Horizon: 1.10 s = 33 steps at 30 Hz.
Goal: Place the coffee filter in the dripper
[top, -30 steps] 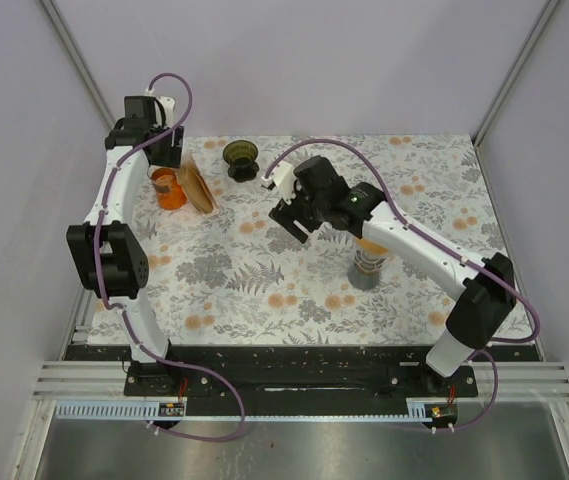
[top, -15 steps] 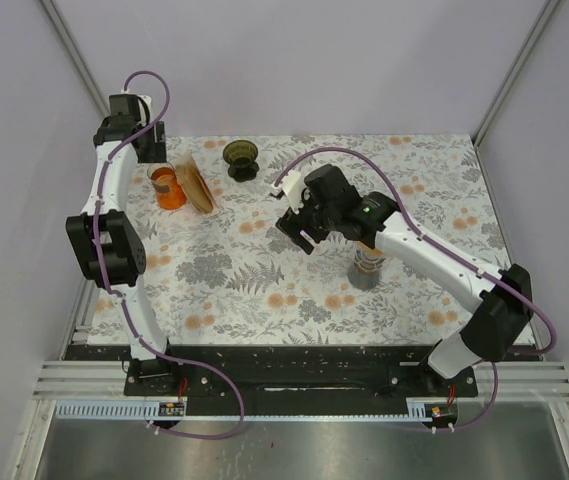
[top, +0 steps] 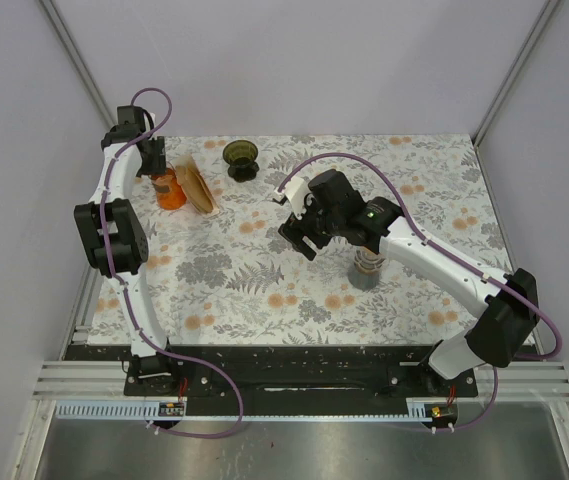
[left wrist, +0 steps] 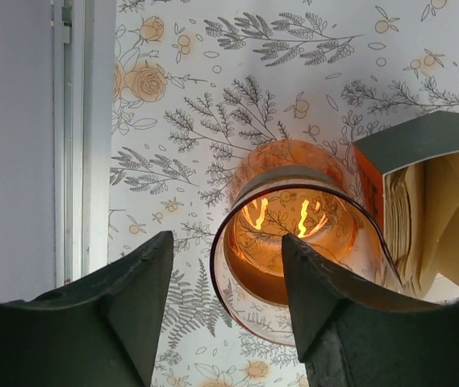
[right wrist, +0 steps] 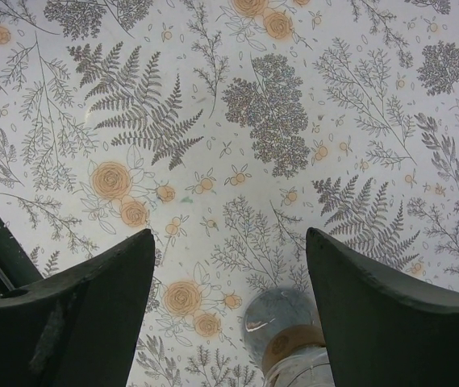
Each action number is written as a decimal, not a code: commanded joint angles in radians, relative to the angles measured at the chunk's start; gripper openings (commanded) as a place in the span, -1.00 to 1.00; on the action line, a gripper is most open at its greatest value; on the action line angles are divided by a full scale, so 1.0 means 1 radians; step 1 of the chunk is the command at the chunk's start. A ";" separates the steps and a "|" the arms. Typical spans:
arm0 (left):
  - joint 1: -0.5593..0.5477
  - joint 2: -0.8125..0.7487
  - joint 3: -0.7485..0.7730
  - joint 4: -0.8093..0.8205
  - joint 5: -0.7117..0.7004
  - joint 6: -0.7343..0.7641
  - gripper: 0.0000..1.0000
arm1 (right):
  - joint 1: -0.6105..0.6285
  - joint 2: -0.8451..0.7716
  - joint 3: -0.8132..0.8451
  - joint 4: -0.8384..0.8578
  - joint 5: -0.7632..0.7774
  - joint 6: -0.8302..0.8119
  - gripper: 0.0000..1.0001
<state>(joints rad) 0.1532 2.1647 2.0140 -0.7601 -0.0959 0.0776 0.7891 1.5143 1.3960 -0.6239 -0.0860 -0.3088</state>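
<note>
Left gripper: jaws spread, hanging over orange glass. Right finger above glass mouth, left finger outside rim; contact not discernible. Coffee filters stacked in holder, just right of glass and of gripper. Dripper on floral tablecloth, further right of left gripper, past holder, well apart. Right gripper: jaws spread, holding nothing, over cloth; grey vessel near, below.
</note>
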 commanded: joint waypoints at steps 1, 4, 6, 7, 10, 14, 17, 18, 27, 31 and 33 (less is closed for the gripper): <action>0.012 0.007 0.057 0.013 0.007 -0.006 0.15 | 0.006 -0.045 -0.008 0.033 -0.026 0.011 0.67; 0.017 0.021 0.054 0.007 0.027 -0.012 0.04 | 0.006 -0.042 -0.006 0.030 -0.026 0.010 0.67; 0.020 0.029 0.049 0.007 0.042 -0.015 -0.04 | 0.006 -0.043 -0.003 0.027 -0.026 0.007 0.68; 0.022 0.030 0.049 0.007 0.050 -0.018 -0.11 | 0.006 -0.043 -0.002 0.026 -0.026 0.007 0.68; 0.025 0.030 0.049 0.005 0.067 -0.019 -0.31 | 0.006 -0.045 0.000 0.021 -0.027 0.004 0.68; 0.032 0.032 0.051 -0.004 0.085 -0.018 -0.53 | 0.007 -0.045 -0.002 0.023 -0.027 0.010 0.68; 0.042 0.029 0.043 -0.011 0.091 -0.018 -0.81 | 0.006 -0.045 -0.002 0.018 -0.029 0.013 0.68; 0.048 0.021 0.037 -0.012 0.091 -0.019 -0.91 | 0.006 -0.043 0.000 0.015 -0.029 0.014 0.68; 0.069 -0.068 -0.075 -0.013 0.168 0.004 -1.00 | 0.007 -0.046 0.017 0.010 -0.040 0.027 0.70; 0.071 -0.153 -0.219 0.022 0.202 0.022 -1.00 | 0.009 -0.045 0.015 0.010 -0.043 0.033 0.71; 0.071 -0.198 -0.276 0.025 0.217 0.033 -1.00 | 0.010 -0.043 0.014 0.012 -0.043 0.034 0.71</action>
<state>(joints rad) 0.2203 2.0743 1.8397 -0.7395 0.0750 0.0711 0.7895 1.5116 1.3922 -0.6254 -0.1001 -0.2935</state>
